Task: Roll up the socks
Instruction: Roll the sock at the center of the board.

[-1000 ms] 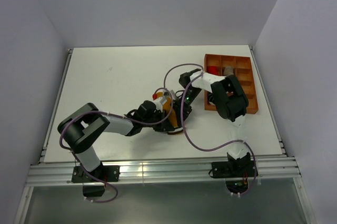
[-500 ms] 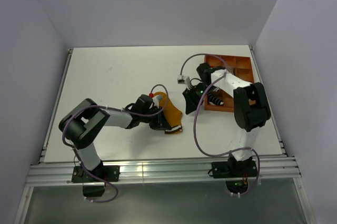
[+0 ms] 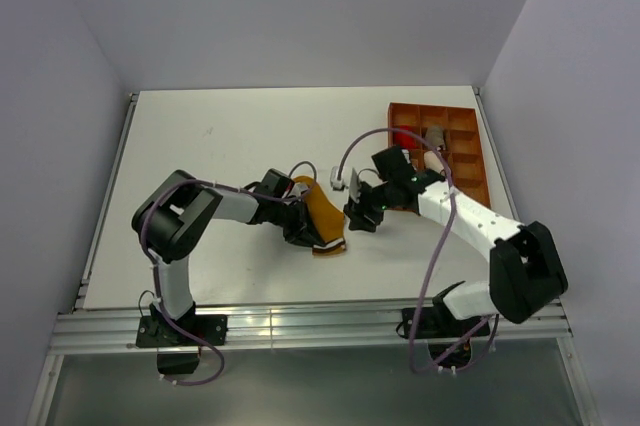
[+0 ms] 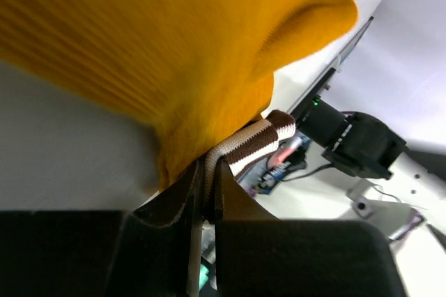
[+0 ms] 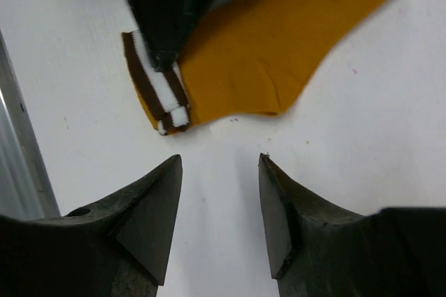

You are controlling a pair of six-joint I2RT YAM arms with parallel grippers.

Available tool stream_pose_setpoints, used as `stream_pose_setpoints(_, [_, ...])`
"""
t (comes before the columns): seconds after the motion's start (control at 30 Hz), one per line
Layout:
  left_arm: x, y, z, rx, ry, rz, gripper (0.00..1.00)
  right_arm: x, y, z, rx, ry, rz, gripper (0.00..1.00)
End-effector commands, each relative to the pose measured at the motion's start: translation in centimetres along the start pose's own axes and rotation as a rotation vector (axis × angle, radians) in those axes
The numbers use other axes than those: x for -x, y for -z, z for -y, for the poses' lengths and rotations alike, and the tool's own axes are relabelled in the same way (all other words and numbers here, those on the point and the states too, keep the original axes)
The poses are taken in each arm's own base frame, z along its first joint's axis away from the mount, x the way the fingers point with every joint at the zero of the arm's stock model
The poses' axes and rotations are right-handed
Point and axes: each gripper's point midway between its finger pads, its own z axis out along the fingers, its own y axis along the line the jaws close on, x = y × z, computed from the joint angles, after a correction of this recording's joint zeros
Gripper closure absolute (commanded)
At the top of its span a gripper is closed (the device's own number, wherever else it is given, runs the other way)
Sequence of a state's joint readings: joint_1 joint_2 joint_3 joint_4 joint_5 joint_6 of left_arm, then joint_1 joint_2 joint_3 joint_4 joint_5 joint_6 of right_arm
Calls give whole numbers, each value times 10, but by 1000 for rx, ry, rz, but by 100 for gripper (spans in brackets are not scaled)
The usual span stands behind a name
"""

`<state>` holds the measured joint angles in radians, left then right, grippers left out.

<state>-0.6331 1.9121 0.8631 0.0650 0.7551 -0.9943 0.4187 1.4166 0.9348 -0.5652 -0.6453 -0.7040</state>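
Note:
A mustard-orange sock point(image 3: 322, 210) lies flat on the white table point(image 3: 220, 146), its brown-and-white striped cuff point(image 5: 160, 95) toward the near edge. My left gripper point(image 4: 208, 161) is shut on that cuff point(image 4: 258, 140), the fabric pinched between its fingers; from above, the left gripper point(image 3: 312, 234) lies over the sock's left side. My right gripper point(image 5: 219, 161) is open and holds nothing, hovering over bare table just short of the sock point(image 5: 279, 39). From above, the right gripper point(image 3: 357, 216) sits just to the right of the sock.
An orange compartment tray point(image 3: 470, 171) stands at the back right, with a red bundle point(image 3: 403, 133) and a grey bundle point(image 3: 435, 134) in its far cells. The right arm stretches across in front of the tray. A metal rail point(image 3: 300, 318) runs along the table's near edge.
My right gripper has risen a little, still just to the right of the sock, and opened wider. The left gripper has kept its hold on the cuff.

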Motion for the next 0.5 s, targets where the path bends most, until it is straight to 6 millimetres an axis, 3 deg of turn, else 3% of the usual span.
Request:
stream_pose_setpoints(0.0, [-23, -4, -55, 183, 174, -67, 100, 19, -9, -15, -80, 243, 44, 44])
stream_pose_setpoints(0.03, [-23, -4, -56, 185, 177, -72, 100, 10, -14, -23, -75, 265, 25, 43])
stream_pose_setpoints(0.13, [-24, -4, -57, 185, 186, -85, 100, 9, -26, -47, -47, 358, 26, 41])
stream_pose_setpoints(0.47, [-21, -7, -58, 190, 188, -110, 100, -8, -61, -75, -32, 509, -56, 43])
